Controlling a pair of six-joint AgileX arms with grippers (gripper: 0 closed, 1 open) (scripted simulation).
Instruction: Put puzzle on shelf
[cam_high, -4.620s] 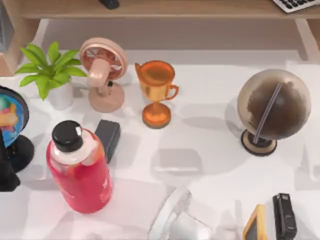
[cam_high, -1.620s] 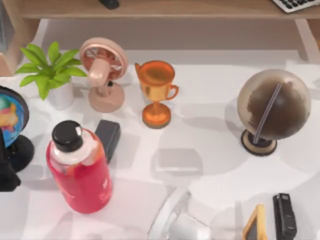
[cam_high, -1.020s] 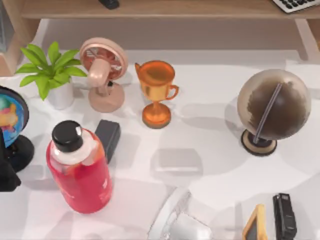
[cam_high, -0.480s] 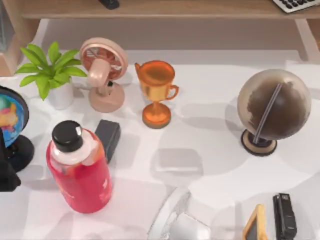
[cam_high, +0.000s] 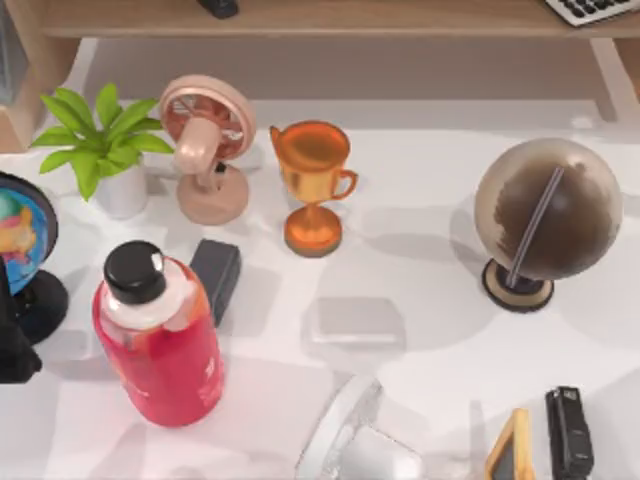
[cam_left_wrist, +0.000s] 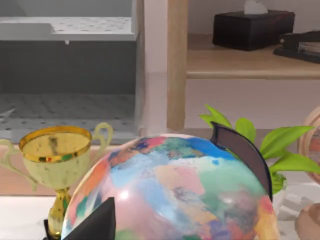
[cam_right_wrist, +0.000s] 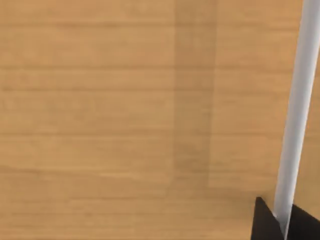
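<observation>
From the top view I count 1 shelf (cam_high: 330, 18) along the far edge, 2 globes, a brown globe (cam_high: 548, 215) on the right and a colourful globe (cam_high: 20, 240) at the left edge, 1 orange trophy (cam_high: 313, 180), 1 fan (cam_high: 205, 140), 1 plant (cam_high: 100, 140) and 1 red bottle (cam_high: 160, 340). I cannot tell where the puzzle is.

In the left wrist view, my left gripper (cam_left_wrist: 95, 225) sits parked just in front of the colourful globe, with 1 gold trophy (cam_left_wrist: 57, 160) beside it. I cannot tell whether it is open.

In the right wrist view, my right gripper (cam_right_wrist: 280, 225) faces light-brown wood, which I take for the shelf, with 1 white bar (cam_right_wrist: 297, 110) across it. I cannot tell whether it is open or what it holds.

If it is carrying the puzzle, I would come down level over a bare part of the board and let go only once the puzzle rests on it.
</observation>
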